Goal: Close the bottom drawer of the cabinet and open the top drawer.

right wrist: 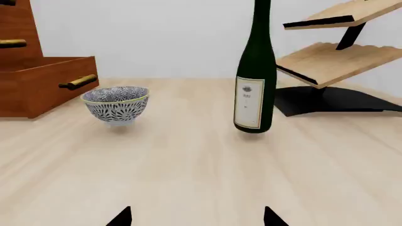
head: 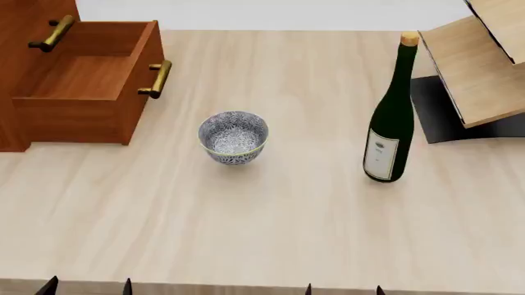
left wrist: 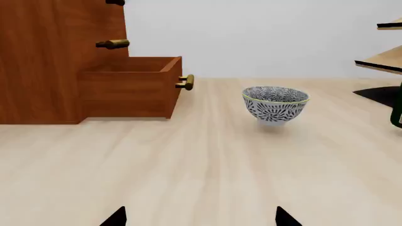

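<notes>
Protruding bottom drawer (head: pixel 86 92), handle rightward

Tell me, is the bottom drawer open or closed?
Open. The bottom drawer sticks out from the cabinet, and the head view looks down into its bare wooden inside. Nothing shows in it.

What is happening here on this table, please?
Nothing is being handled yet. Both grippers, left and right, sit open at the near table edge, holding nothing. The cabinet stands at the far left with its bottom drawer pulled out and empty. A patterned bowl and a wine bottle stand on the table, apart from each other.
</notes>
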Available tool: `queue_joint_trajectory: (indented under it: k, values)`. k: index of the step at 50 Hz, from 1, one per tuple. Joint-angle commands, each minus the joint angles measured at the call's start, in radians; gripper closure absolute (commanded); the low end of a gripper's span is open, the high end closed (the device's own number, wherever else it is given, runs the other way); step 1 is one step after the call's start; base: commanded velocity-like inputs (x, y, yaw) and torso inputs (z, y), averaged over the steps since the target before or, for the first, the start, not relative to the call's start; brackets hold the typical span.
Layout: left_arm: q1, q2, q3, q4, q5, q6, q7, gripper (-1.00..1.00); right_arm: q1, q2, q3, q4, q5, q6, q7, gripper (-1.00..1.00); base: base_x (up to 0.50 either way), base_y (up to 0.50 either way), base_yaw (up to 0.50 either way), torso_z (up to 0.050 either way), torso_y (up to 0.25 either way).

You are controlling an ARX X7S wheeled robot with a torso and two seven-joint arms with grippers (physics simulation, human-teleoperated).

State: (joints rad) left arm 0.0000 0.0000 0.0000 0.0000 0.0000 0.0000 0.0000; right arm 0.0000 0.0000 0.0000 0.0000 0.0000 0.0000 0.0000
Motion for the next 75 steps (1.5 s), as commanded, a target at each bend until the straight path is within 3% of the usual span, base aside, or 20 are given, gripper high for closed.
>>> queue_joint_trajectory:
  k: [1,4,9,16,24,27,32,34,39,53,55,56,57,61,62,67,75]
  values:
    - [0.000,-0.010,0.011,0.000,-0.010,0.000,-0.011,-1.00,0.000,0.009,-0.013,0.000,0.009,0.000,0.013,-1.00,0.00,0.00,0.00,0.000,0.000]
    - [0.022,-0.026,0.013,0.132,-0.057,-0.182,0.002,-1.00,-0.001,0.021,-0.021,-0.020,0.031,0.041,0.025,-1.00,0.00,0.00,0.00,0.000,0.000]
    - [0.037,-0.049,0.023,0.308,-0.088,-0.340,-0.021,-1.00,0.027,0.035,-0.027,-0.071,0.016,0.135,0.091,-1.00,0.00,0.00,0.00,0.021,0.030]
    - [0.003,-0.078,0.046,0.388,-0.055,-0.415,-0.056,-1.00,0.054,0.065,-0.037,-0.229,0.013,0.271,0.113,-1.00,0.00,0.00,0.00,0.048,0.070]
    - [-0.155,-0.096,0.084,0.615,-0.044,-0.746,-0.082,-1.00,0.124,0.106,-0.038,-0.416,0.008,0.456,0.119,-1.00,0.00,0.00,0.00,0.048,0.071]
    - [-0.152,-0.099,0.099,0.582,-0.045,-0.704,-0.081,-1.00,0.159,0.120,-0.045,-0.460,-0.003,0.506,0.122,-1.00,0.00,0.00,0.00,0.048,0.071]
    - [-0.254,-0.091,0.104,0.633,-0.060,-0.853,-0.087,-1.00,0.231,0.137,-0.044,-0.547,0.012,0.642,0.107,-1.00,0.00,0.00,0.00,0.048,0.071]
    - [-0.330,-0.084,0.098,0.685,-0.079,-0.985,-0.084,-1.00,0.257,0.145,-0.049,-0.574,0.012,0.685,0.103,-1.00,0.00,0.00,0.00,0.048,0.071]
    - [-0.401,-0.067,0.098,0.686,-0.086,-1.028,-0.106,-1.00,0.339,0.145,-0.017,-0.599,0.057,0.783,0.081,-1.00,0.00,0.00,0.00,0.048,0.070]
    - [-0.379,-0.063,0.096,0.644,-0.124,-0.973,-0.124,-1.00,0.313,0.131,0.003,-0.528,0.095,0.716,0.084,-1.00,0.00,0.00,0.00,0.043,0.063]
    - [-0.379,-0.146,0.174,0.600,0.025,-0.870,-0.222,-1.00,0.310,0.150,-0.024,-0.558,0.073,0.701,0.086,-1.00,0.00,0.00,0.00,0.000,0.000]
    - [-0.379,-0.137,0.141,0.593,0.004,-0.876,-0.216,-1.00,0.310,0.156,-0.035,-0.564,0.057,0.696,0.095,-1.00,0.00,0.00,0.00,0.000,0.000]
    - [-0.394,-0.092,-0.004,0.602,-0.097,-0.909,-0.181,-1.00,0.313,0.166,-0.054,-0.579,0.030,0.697,0.109,-1.00,0.00,0.00,0.00,0.000,0.000]
    - [-0.381,-0.110,-0.148,0.626,-0.113,-0.843,-0.203,-1.00,0.322,0.172,-0.072,-0.618,0.030,0.724,0.107,-1.00,0.00,0.00,0.00,0.000,0.000]
    - [-0.426,-0.117,-0.191,0.659,-0.131,-0.923,-0.210,-1.00,0.323,0.176,-0.081,-0.621,0.020,0.726,0.111,-1.00,0.00,0.00,0.00,0.000,0.000]
    - [-0.460,-0.060,-0.438,0.664,-0.219,-0.910,-0.234,-1.00,0.319,0.199,-0.138,-0.590,-0.053,0.693,0.154,-1.00,0.00,0.00,0.00,0.000,0.000]
    - [-0.428,-0.031,-0.512,0.696,-0.194,-0.778,-0.317,-1.00,0.324,0.205,-0.158,-0.643,-0.063,0.708,0.159,-1.00,0.00,0.00,0.00,0.000,0.000]
